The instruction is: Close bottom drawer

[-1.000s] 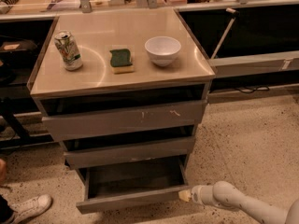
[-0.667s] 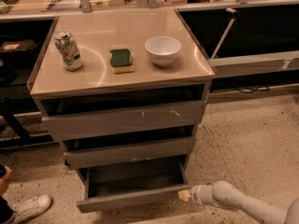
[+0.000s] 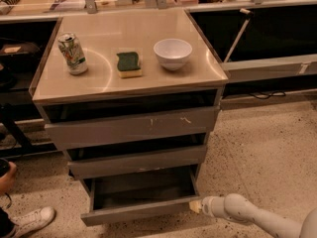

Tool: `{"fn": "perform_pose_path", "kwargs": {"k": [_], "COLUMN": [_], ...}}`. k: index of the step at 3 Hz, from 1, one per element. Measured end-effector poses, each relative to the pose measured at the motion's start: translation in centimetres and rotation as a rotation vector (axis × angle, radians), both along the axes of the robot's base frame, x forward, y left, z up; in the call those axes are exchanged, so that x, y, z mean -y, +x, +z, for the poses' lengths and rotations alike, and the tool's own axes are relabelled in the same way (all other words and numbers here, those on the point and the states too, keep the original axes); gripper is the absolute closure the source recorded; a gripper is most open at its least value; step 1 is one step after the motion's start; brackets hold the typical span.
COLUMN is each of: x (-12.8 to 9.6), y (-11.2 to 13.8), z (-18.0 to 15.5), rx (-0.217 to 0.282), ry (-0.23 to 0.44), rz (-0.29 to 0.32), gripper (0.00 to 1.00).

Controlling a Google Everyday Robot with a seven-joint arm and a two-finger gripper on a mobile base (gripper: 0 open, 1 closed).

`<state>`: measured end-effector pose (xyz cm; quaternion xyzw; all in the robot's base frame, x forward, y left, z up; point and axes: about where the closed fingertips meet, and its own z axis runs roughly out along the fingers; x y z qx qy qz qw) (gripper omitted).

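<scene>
The bottom drawer [image 3: 136, 210] is the lowest of three grey-brown drawers and stands pulled out, its shallow grey box showing. Its slim plain front panel runs along the floor side. My gripper [image 3: 195, 206] is at the end of a white arm coming in from the lower right, low above the floor. Its tip is against the right end of the bottom drawer's front panel. The middle drawer [image 3: 138, 161] and the tall scratched top drawer [image 3: 132, 126] sit above it.
On the cabinet top [image 3: 99, 78] stand a drink can [image 3: 72, 53], a green sponge [image 3: 129, 64] and a white bowl [image 3: 172, 53]. A person's white shoe [image 3: 30, 220] and hand [image 3: 6, 175] are at the lower left. Speckled floor [image 3: 262, 152] lies to the right.
The person's hand at the lower left has shifted slightly. The gripper and the bottom drawer stand almost as before.
</scene>
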<state>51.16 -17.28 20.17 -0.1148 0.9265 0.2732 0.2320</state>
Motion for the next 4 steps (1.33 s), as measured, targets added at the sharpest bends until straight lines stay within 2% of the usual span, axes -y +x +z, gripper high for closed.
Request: {"fn": "perform_pose_path", "kwargs": {"k": [1, 2, 3, 4], "x": [0.7, 0.7, 0.7, 0.6], "y": [0.6, 0.6, 1.9, 4.3], "z": [-0.1, -0.2, -1.4, -2.1], "rx": [0.035, 0.035, 0.054, 0.089], "ry": [0.003, 0.004, 0.008, 0.009], "rz": [-0.02, -0.02, -0.057, -0.081], "gripper": [1.0, 1.0, 1.0, 1.0]}}
